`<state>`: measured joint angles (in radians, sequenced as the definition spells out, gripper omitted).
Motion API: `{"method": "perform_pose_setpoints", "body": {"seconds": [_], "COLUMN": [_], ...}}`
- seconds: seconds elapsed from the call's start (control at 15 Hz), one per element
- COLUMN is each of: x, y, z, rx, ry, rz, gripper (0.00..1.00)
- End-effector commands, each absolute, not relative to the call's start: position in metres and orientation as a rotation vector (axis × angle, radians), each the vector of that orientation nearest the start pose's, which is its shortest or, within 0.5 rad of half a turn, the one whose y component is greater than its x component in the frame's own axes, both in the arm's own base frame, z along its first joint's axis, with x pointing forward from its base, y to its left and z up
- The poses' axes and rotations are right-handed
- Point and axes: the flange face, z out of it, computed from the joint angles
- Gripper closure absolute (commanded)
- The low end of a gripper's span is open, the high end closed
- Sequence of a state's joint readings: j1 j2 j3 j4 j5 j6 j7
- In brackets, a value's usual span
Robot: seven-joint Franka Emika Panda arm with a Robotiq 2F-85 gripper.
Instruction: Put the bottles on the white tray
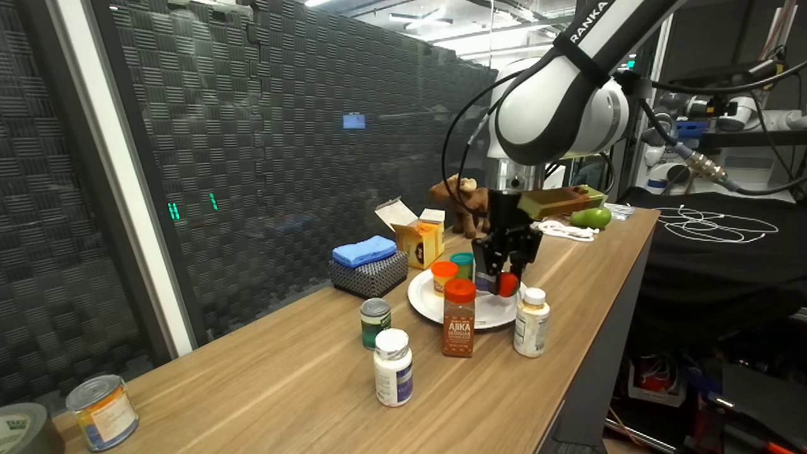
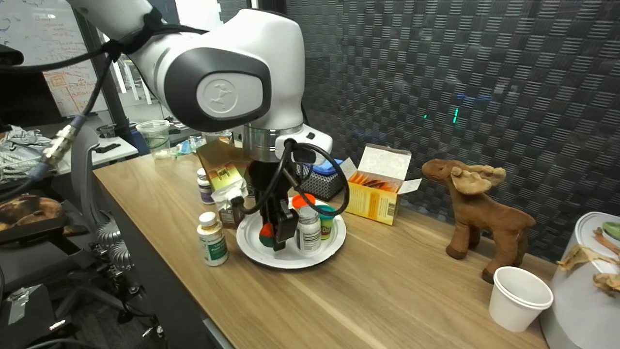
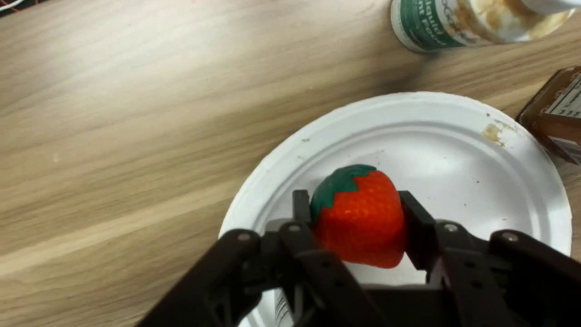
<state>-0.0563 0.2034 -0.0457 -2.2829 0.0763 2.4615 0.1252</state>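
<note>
Across the worktop (image 1: 265,384), the white tray (image 3: 458,181) is lying round and shallow beneath my tool (image 3: 355,200). By my wrist view's clock, the red-capped brown bottle (image 1: 459,323) is standing just beside the rim at two o'clock from my tool, and the green-labelled bottle (image 3: 456,22) at one, both with long axes upright. Beyond the brown one, the purple-labelled bottle (image 1: 394,373) is standing farther out. Already on the tray, a white bottle (image 2: 309,236), an orange-lidded tub (image 1: 442,279) and a teal-lidded tub (image 2: 326,224) are sitting near one another. Smallest, a strawberry (image 3: 363,227) is sitting pinched in my tool; before reaching toward one or two o'clock, I am probably needing to free it.
</note>
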Motion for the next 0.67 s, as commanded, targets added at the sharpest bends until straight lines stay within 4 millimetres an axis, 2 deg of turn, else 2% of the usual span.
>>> {"method": "perform_pose_setpoints", "body": {"seconds": [0.0, 0.07, 0.13, 0.2, 0.4, 0.6], "x": [0.5308, 0.5306, 0.5302, 0.5303, 0.5309, 0.5311], "y": [-0.0602, -0.0615, -0.0624, -0.0634, -0.0672, -0.0696], "z": [0.2630, 0.2611, 0.2602, 0.2605, 0.2616, 0.2631], "rx": [-3.112, -3.123, -3.132, -3.135, -3.137, -3.134], "ry": [0.408, 0.404, 0.396, 0.395, 0.404, 0.413], "rz": [0.016, 0.018, 0.018, 0.011, -0.008, -0.024], "gripper": [0.76, 0.76, 0.26, 0.25, 0.02, 0.00]}}
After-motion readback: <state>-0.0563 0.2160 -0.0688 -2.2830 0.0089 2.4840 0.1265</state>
